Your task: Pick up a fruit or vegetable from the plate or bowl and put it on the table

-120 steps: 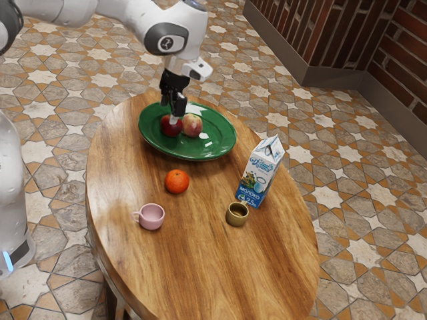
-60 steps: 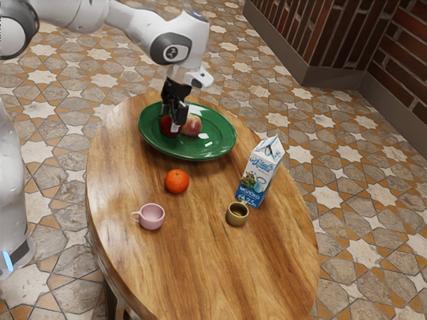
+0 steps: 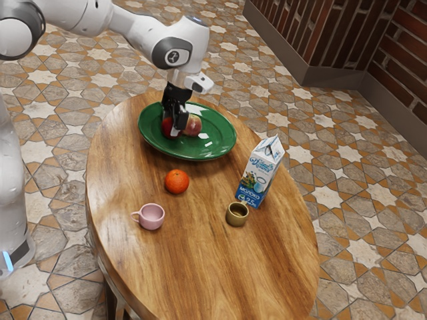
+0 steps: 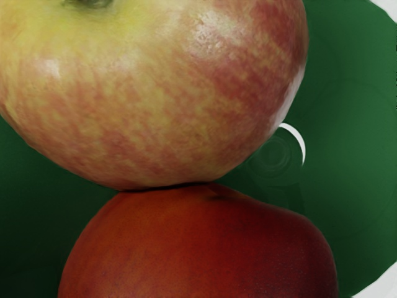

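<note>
"Where's the tool [image 3: 171, 125]?"

"Down at the red fruit [image 3: 166, 128], its likely target, on the glossy green plate [image 3: 223, 141]; its opening and hold, one cannot tell."

"So the reach looks done?"

"Nearly. Lifting and setting down remain. Touching that smooth fruit sits a round, yellow-mottled apple [image 4: 155, 93]; beyond, the wood-grained surface [image 3: 200, 267]."

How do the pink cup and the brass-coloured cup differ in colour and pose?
The pink cup is pale; the brass-coloured cup is darker. The pink cup's handle points to the exterior view's left, while the brass-coloured cup's seems to point toward the milk carton. Both stand upright on the table.
</note>
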{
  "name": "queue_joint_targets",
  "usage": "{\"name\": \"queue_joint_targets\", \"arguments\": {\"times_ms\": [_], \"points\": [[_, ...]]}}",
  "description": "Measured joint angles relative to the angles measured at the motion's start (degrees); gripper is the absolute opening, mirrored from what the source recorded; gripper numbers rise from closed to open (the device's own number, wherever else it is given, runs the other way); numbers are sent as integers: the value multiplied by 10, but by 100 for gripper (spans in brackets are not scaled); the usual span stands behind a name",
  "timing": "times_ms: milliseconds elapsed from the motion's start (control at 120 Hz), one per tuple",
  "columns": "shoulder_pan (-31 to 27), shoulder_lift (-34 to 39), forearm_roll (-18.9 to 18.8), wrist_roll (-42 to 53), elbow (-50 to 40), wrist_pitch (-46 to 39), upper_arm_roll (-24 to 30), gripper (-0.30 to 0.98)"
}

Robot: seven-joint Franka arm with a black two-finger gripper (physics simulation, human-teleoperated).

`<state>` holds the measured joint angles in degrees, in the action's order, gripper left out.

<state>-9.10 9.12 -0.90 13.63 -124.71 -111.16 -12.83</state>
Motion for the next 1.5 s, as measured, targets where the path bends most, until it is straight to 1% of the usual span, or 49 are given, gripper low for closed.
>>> {"name": "queue_joint_targets", "arguments": {"times_ms": [175, 325, 483, 642, 708, 775, 883, 1000, 1075, 1250, 1500], "points": [[1, 1, -6, -1, 1, -2, 0, 24], [8, 13, -16, -8, 4, -2, 7, 17], [15, 53, -25, -20, 5, 12, 16, 11], [31, 74, -43, -36, 16, 33, 29, 9], [33, 67, -47, -42, 39, 41, 49, 8], [34, 44, -49, -50, 75, 55, 83, 9], [40, 30, -51, -65, 93, 71, 127, 9], [65, 25, -51, -82, 94, 81, 143, 9], [71, 17, -50, -93, 96, 85, 161, 12], [75, -3, -46, -118, 103, 91, 195, 15], [78, -29, -38, -147, 104, 92, 213, 16]]}}
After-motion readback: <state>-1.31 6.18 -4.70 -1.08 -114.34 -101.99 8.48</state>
